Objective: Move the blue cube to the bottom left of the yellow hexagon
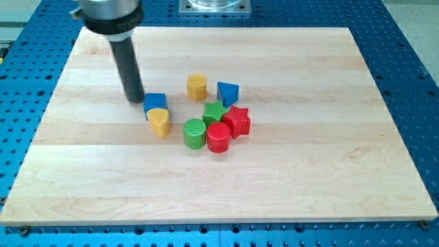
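Tip of my bare rod, holding nothing, sits just left of the blue cube. Yellow hexagon lies right and slightly farther; the cube is already at its near left.

Single view only, raised and angled down across wooden board from its near edge. Moderately close: whole board fills frame, blue perforated table at margins, rod cropped at top.
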You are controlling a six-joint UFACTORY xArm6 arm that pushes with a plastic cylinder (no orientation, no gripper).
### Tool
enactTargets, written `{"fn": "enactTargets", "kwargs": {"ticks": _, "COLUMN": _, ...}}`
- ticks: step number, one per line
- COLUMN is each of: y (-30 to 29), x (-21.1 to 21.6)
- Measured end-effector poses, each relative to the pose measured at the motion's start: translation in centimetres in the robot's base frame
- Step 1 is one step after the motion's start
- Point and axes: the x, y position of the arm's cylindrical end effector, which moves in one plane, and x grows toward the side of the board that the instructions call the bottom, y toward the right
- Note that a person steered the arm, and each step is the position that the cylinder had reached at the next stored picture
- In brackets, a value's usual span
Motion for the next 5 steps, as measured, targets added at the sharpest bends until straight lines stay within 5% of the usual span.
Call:
{"fn": "enactTargets", "kwargs": {"ticks": 1, "y": -3.0, "x": 1.6}}
{"fn": "enactTargets", "kwargs": {"ticks": 3, "y": 5.1, "x": 4.1}}
{"fn": "enactTargets", "kwargs": {"ticks": 5, "y": 4.7, "x": 4.1}}
